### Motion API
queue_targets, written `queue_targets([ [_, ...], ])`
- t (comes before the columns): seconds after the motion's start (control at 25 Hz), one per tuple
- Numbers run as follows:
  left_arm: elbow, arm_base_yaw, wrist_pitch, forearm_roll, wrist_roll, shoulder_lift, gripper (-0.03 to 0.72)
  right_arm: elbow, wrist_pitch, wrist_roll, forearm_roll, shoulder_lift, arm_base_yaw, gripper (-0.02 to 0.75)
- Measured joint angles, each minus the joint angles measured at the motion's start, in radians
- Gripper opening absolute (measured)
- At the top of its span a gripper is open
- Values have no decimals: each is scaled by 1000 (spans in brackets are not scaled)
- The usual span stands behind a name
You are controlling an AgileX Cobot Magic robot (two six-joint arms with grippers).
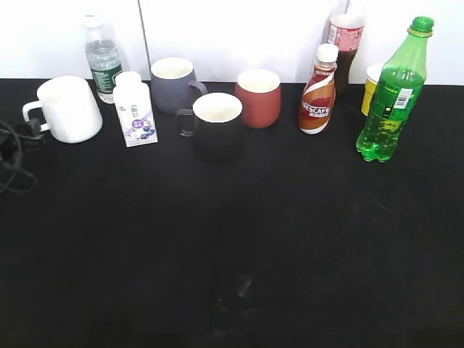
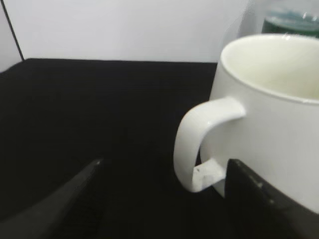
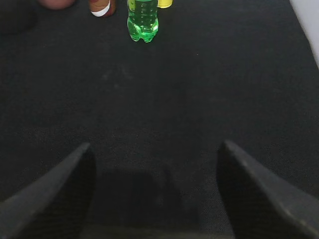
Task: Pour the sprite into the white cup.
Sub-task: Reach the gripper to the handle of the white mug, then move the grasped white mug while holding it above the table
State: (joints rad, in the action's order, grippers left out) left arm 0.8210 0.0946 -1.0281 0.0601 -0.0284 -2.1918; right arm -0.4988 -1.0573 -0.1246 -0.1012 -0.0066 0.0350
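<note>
Tall translucent green plastic sprite bottle (image 1: 392, 94) upright on black table (image 1: 290, 239), cap up; plain white ceramic mug (image 1: 69, 109) handle leftward; left gripper (image 2: 164, 199) spread beside handle; right gripper (image 3: 154, 189) spread, empty

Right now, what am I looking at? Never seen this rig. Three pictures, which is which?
It is a two-armed robot with a camera on each wrist. The wide picture looks down at the black table from the front. On it stand mugs and bottles, including the white cup far left and the sprite far right. The left wrist picture shows the left gripper, open, close to the cup's handle. The right wrist picture shows the right gripper, open, facing the sprite from a distance. Nothing is held.
</note>
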Motion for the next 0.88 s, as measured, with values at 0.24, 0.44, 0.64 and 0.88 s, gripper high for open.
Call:
queue_targets([
  [0.24,121,1,49,-21,0,-60,556,0,0,0,0,0,0,565],
  [0.44,209,10,105,-15,1,-97,426,0,0,0,0,0,0,565],
  [0.64,315,16,176,33,1,-136,302,0,0,0,0,0,0,565],
  [0.88,338,22,188,60,3,-140,66,0,0,0,0,0,0,565],
])
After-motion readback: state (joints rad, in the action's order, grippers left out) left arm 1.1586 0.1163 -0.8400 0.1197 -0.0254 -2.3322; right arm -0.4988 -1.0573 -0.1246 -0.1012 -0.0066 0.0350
